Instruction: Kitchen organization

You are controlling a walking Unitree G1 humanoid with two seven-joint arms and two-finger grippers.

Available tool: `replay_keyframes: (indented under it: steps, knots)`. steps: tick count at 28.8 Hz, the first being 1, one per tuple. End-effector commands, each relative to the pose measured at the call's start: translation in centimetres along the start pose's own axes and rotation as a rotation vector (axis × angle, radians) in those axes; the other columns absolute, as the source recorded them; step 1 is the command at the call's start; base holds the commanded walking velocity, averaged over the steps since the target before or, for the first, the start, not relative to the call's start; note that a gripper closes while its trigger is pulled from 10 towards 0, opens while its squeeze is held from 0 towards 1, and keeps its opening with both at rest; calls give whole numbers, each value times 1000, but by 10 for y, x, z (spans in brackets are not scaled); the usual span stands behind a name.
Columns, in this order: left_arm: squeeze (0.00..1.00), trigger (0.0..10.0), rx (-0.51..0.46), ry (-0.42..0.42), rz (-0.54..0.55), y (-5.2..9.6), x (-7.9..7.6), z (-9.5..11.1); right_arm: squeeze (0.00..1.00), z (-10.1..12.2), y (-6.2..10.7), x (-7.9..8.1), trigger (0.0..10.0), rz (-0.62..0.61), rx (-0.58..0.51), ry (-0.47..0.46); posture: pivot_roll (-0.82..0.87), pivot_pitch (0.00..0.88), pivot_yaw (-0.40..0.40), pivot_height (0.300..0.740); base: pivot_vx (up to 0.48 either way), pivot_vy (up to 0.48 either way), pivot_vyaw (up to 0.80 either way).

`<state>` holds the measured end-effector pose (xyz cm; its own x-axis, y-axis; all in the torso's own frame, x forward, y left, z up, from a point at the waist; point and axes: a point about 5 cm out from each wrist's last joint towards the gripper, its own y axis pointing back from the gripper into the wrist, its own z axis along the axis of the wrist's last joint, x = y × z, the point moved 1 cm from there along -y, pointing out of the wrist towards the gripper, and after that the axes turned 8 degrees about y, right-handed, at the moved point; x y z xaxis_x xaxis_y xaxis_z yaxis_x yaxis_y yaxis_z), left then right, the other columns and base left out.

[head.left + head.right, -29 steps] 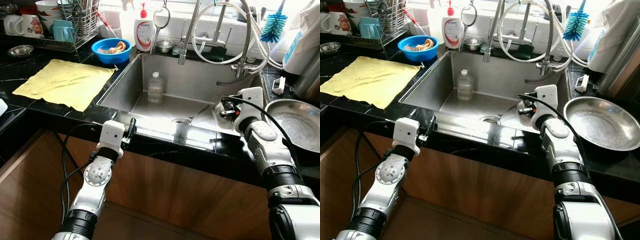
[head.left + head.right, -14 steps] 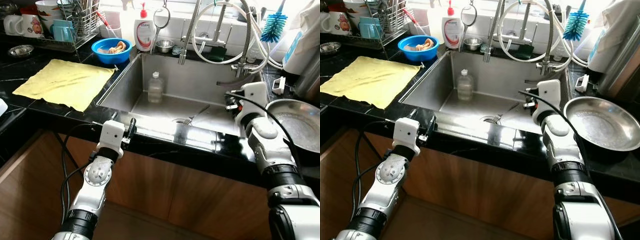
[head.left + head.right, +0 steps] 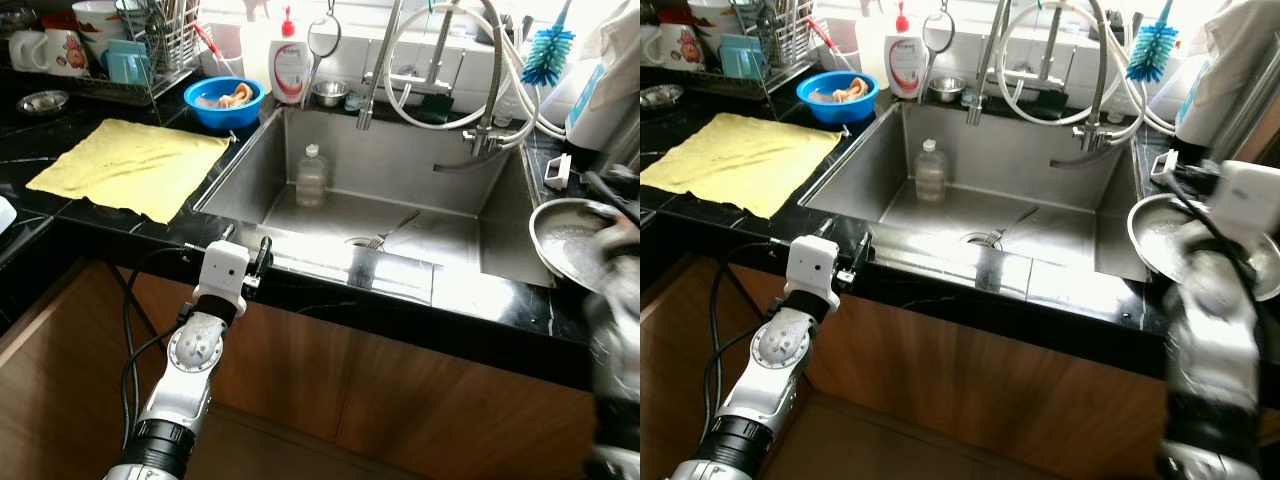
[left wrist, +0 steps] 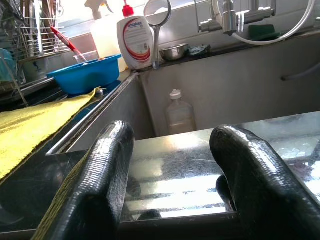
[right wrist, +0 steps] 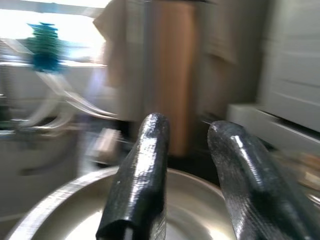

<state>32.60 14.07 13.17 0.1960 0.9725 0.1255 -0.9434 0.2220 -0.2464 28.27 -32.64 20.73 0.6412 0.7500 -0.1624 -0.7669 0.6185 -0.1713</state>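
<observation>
A steel sink [image 3: 250,170] holds an upright clear plastic bottle [image 3: 311,175] and a fork [image 3: 392,230] near the drain. A wide steel bowl [image 3: 560,240] sits on the black counter right of the sink. My right arm [image 3: 1210,300] is blurred in motion beside that bowl. In the right wrist view my right gripper [image 5: 189,125] hangs open just above the bowl's [image 5: 65,220] inside, with nothing between its fingers. My left gripper [image 4: 172,135] is open and empty at the counter's front edge [image 3: 262,258], in front of the sink's left end.
A yellow cloth [image 3: 130,165] lies spread on the left counter. Behind it stand a blue bowl [image 3: 224,100], a dish rack [image 3: 150,45] with mugs and a soap bottle [image 3: 289,60]. Faucet hoses [image 3: 440,60] arch over the sink, and a blue brush [image 3: 547,50] stands at the back right.
My right arm has swung from above the sink's right side out to the right, over the steel bowl, and is blurred. The left arm has not moved.
</observation>
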Motion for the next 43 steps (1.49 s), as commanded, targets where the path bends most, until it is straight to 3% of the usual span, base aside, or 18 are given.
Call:
replay_keyframes:
  steps: [1, 5, 7, 17, 18, 19, 20, 25, 26, 32, 43]
  knots:
    - [0, 10000, 98, 2, -15, 8, -4, -19, 1000, -1, 5, -4, 10000, -22, 27, -40, -14, 0, -33, 740, 0, 0, 0]
    - [0, 10000, 97, 3, -17, 7, -5, -18, 1000, -16, 13, -18, 10000, -109, 122, -67, -19, 0, -30, 740, 0, 0, 0]
    - [0, 10000, 98, 1, -19, 7, -4, -19, 1000, -25, 16, -16, 10000, -106, 181, -75, -15, 0, -28, 740, 0, 0, 0]
    - [0, 10000, 98, 0, -20, 7, -3, -19, 1000, -25, 19, -15, 10000, -106, 215, -91, -15, 0, -28, 740, 0, 0, 0]
    - [0, 10000, 98, -4, -21, 8, -2, -19, 0, -28, 18, -9, 10000, -97, 240, -155, -1, 0, -27, 740, 0, 0, 0]
    - [0, 10000, 98, -8, -22, 8, -1, -19, 902, -30, 18, -5, 10000, -94, 258, -209, -1, 0, -27, 740, 0, 0, 0]
    - [0, 10000, 97, -11, -22, 8, 0, -18, 1000, -31, 17, -2, 10000, -89, 269, -242, -1, 0, -27, 740, 0, 0, 0]
    - [0, 10000, 96, -14, -27, 8, 0, -18, 1000, -35, 16, -2, 10000, -98, 301, -263, -2, 0, -24, 740, 0, 0, 0]
    - [0, 10000, 96, -14, -27, 8, 0, -18, 0, -36, 15, -2, 10000, -100, 311, -272, -2, 0, -24, 740, 0, 0, 0]
    - [0, 10000, 94, -16, -28, 7, -1, -17, 0, -38, 11, -3, 10000, -114, 342, -328, 3, 0, -25, 740, 0, 0, 0]
    - [0, 10000, 96, -21, -24, 8, 0, -17, 0, -41, 9, -5, 10000, -139, 367, -346, 3, 0, -25, 740, 0, 0, 0]
